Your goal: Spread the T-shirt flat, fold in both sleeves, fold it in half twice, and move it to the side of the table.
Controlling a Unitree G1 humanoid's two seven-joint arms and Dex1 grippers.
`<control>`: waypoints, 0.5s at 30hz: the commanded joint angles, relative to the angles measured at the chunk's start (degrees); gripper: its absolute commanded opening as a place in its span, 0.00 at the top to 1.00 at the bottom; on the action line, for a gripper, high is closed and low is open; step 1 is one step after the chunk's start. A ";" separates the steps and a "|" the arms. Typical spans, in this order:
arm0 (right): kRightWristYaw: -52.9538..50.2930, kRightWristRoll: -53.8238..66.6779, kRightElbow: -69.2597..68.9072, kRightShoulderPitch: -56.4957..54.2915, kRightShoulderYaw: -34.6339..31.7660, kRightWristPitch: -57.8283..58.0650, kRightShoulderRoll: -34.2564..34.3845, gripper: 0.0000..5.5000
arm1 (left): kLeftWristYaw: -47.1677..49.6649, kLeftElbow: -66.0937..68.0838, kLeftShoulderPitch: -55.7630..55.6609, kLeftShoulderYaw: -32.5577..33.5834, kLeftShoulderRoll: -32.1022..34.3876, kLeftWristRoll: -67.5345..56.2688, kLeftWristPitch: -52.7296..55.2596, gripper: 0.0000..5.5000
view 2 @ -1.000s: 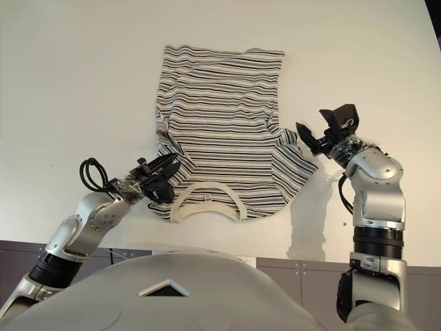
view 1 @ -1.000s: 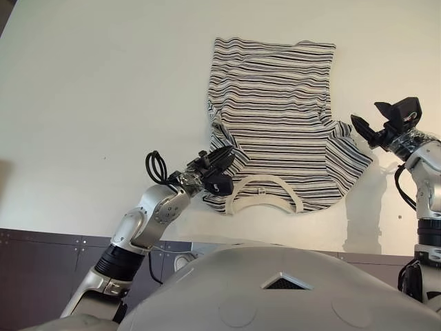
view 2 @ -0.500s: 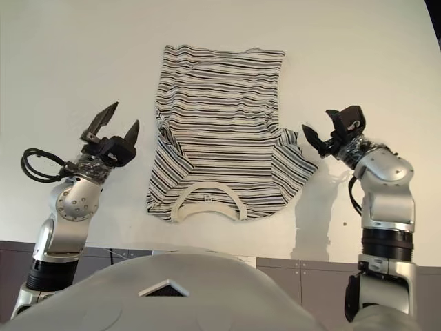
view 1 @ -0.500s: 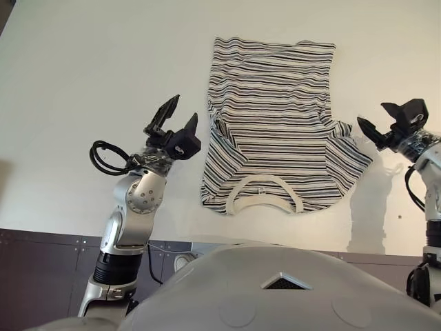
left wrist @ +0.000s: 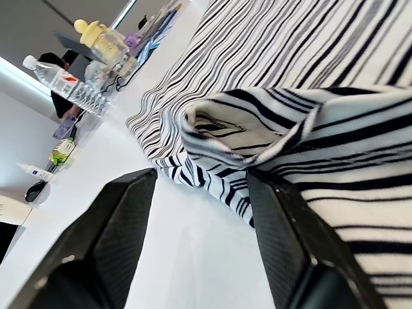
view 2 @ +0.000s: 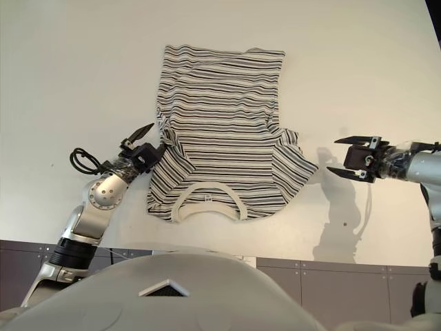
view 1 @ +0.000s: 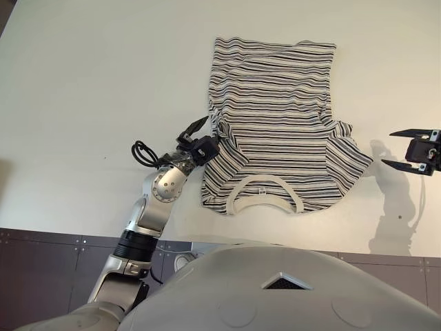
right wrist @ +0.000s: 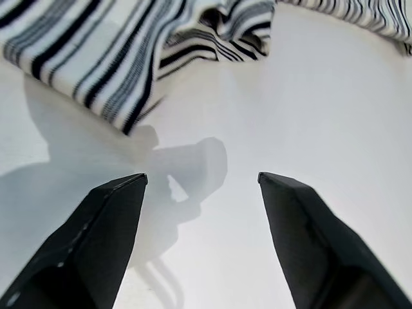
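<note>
The left gripper's (left wrist: pixel 201 175) finger bases are cut off by the frame edge. Whether either finger touches the shirt (view 1: pixel 275 103) cannot be determined. The bunched left sleeve (view 1: pixel 222 132) hides its own underside and the shirt edge beneath it. The right gripper (view 1: pixel 387 147) is cut off behind its fingers at the left eye view's edge. The clutter (left wrist: pixel 103 51) beyond the shirt is too blurred to identify, apart from some bottles.

We bring our left gripper (view 2: pixel 157 136) back to the T-shirt (view 2: pixel 220 103) edge, wide open. We pull our right gripper (view 2: pixel 332 155) away from the sleeve (view 2: pixel 298 164).
</note>
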 commanded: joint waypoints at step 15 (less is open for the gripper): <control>-12.68 -14.17 -6.49 3.94 4.87 -10.60 0.30 0.42 | -3.36 3.32 -5.43 -0.38 0.55 -5.07 -0.18 0.53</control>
